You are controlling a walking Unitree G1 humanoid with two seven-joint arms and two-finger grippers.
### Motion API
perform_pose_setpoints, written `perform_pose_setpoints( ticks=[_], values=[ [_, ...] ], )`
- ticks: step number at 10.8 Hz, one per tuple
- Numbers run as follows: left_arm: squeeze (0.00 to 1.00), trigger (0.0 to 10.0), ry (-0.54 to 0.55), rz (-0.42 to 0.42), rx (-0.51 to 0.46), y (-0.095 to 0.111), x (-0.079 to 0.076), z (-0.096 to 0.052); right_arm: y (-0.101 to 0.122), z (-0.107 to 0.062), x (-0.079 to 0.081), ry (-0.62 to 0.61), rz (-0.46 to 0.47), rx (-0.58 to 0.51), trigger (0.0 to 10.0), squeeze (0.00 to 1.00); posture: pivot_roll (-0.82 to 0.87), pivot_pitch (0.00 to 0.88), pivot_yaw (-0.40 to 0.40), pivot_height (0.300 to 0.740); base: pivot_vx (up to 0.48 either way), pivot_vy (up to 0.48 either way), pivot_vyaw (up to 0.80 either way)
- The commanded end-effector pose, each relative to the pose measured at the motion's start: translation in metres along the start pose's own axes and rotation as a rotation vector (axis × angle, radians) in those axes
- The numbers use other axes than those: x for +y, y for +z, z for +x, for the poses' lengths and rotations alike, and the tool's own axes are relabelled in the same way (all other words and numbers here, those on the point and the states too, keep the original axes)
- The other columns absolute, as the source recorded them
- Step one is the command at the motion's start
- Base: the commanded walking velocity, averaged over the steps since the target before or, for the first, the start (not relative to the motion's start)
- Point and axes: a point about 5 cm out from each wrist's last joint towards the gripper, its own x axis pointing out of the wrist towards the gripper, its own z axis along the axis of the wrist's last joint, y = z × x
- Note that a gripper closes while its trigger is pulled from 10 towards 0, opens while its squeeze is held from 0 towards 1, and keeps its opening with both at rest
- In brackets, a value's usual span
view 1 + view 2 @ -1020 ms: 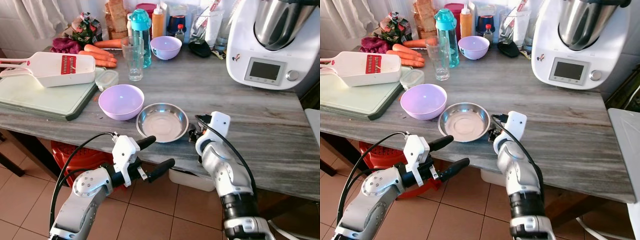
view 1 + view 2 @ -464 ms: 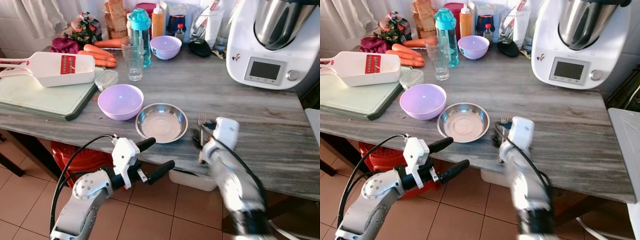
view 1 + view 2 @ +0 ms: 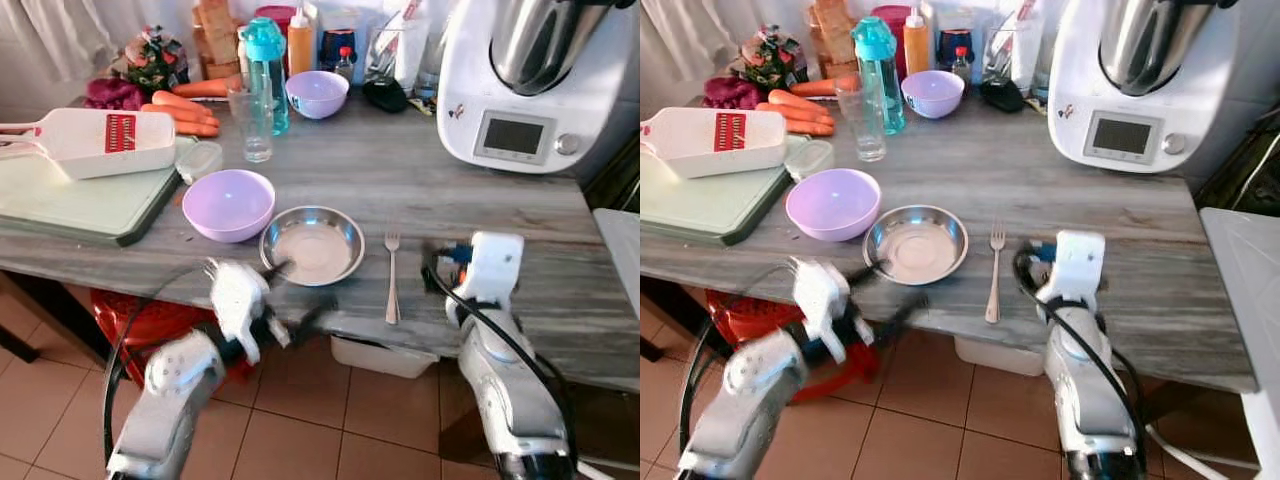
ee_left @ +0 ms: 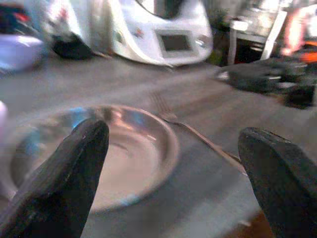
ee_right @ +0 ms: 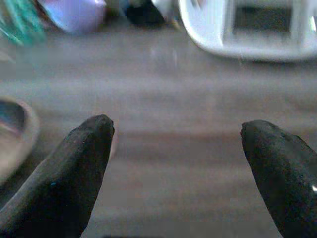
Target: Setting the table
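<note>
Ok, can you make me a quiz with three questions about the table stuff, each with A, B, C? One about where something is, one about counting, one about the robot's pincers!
1. Where does the fork lie?
A. Inside the metal bowl
B. On the counter, just right of the metal bowl
C. On the cutting board

2. How many purple bowls are on the counter?
A. One
B. Two
C. Four

3. How is the right pincer?
A. Open and empty
B. Shut on the fork
C. Shut on a carrot

Answers:
1. B: the fork lies flat on the grey counter beside the metal bowl, apart from it.
2. B: one purple bowl sits next to the metal bowl, another purple bowl stands at the back.
3. A: the right pincer has its fingers spread wide, with nothing between them.
</note>
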Motion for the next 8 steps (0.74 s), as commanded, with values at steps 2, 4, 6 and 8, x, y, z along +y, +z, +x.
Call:
perform_pose_setpoints(
  ticks=[2, 4, 6, 8],
  values=[
    [0.0, 10.0, 0.201, 0.036, 0.021, -0.003, 0.018, -0.004, 0.018, -0.009, 0.005, 0.075, 0.012, -0.117, 10.0, 0.0, 0.07, 0.071, -0.013, 0.74, 0.0, 0.0, 0.0],
    [0.0, 10.0, 0.321, 0.083, 0.081, -0.013, 0.021, -0.01, 0.018, -0.016, 0.005, 0.1, -0.099, -0.15, 10.0, 0.0, 0.07, 0.067, -0.021, 0.74, 0.0, 0.0, 0.0],
    [0.0, 10.0, 0.401, 0.117, 0.09, -0.016, 0.024, -0.008, 0.014, -0.022, 0.008, 0.139, -0.108, -0.158, 10.0, 0.0, 0.07, 0.061, -0.018, 0.74, 0.0, 0.0, 0.0],
    [0.0, 10.0, 0.421, 0.107, 0.089, -0.018, 0.021, -0.001, 0.007, -0.024, 0.006, 0.109, -0.043, -0.103, 10.0, 0.0, 0.07, 0.061, -0.013, 0.74, 0.0, 0.0, 0.0]
  ],
)
